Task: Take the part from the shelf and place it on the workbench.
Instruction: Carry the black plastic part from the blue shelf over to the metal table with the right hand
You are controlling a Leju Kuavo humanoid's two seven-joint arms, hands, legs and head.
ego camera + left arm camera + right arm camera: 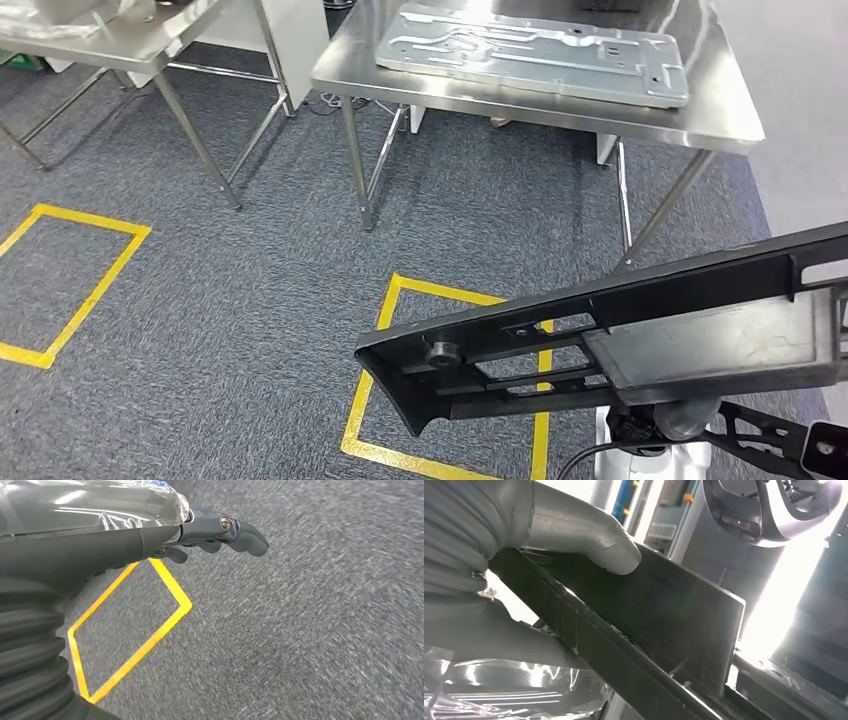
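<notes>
Black plastic part (640, 330) gripped by the right hand (574, 545), off the shelf. Steel surface (720, 115) ahead; placement remains. Left hand (220, 532) fingers curled, empty.

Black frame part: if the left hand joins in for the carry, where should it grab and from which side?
Judging by shape, the free near-left end of the black frame part, by the slotted rail, coming from below on the robot's left. The right hand already holds the other end, thumb pressed on the flat panel, so that long end hangs unsupported. The left hand holds nothing above the carpet.
</notes>
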